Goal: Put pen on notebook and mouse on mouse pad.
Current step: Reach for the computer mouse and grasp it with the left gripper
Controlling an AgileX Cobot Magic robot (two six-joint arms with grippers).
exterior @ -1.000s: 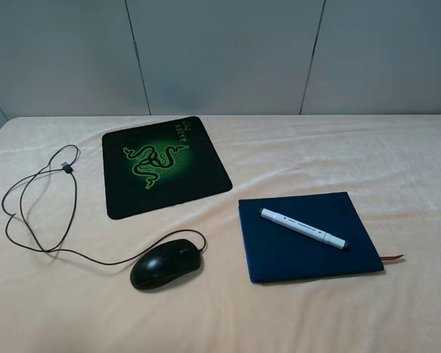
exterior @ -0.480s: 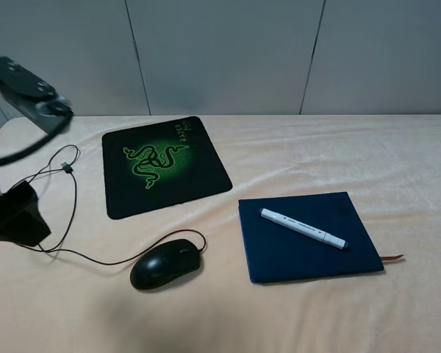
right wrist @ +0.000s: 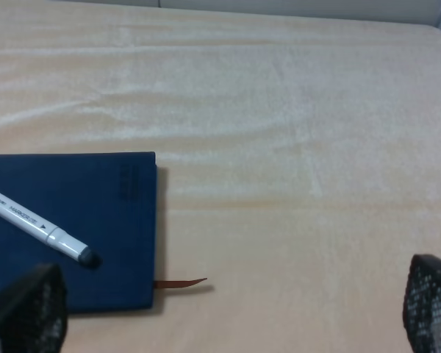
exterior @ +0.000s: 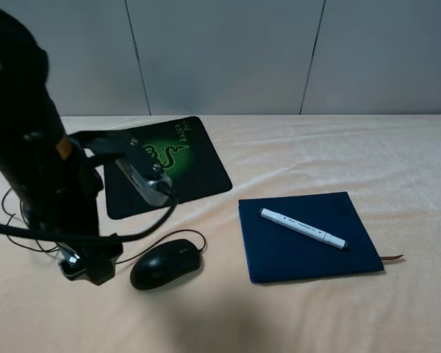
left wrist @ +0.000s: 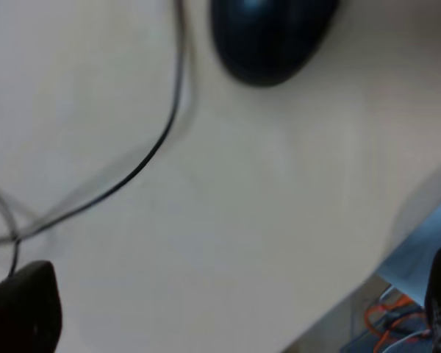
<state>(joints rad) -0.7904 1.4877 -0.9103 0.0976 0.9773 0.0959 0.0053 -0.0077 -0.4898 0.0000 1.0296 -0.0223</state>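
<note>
Left hand [exterior: 88, 266] hangs low over the tabletop [exterior: 316, 154], just left of the mouse [exterior: 165, 265]. In the left wrist view its 2 fingers [left wrist: 22, 312] are spread wide with nothing between them, and the mouse sits past the tips, not inside the gap. The mouse is on the bare cloth on the near side of the mouse pad [exterior: 202, 173], not on it. Its cable [exterior: 192, 234] loops out from the mouse's far end and runs off left under the arm. The arm covers the left part of the pad; the green emblem and lettering show only in part. Right hand [right wrist: 228, 309] is out of the high view. On its own camera both fingertips [right wrist: 26, 312] sit wide apart at the frame edges and hold nothing. The pen [exterior: 303, 229] lies diagonally across the notebook [exterior: 294, 257], fully on the cover, dark tip toward the near-right corner. The notebook is closed, flat, right of the mouse and well apart from it. The brown ribbon [exterior: 393, 257] sticks out at its near-right edge.
</note>
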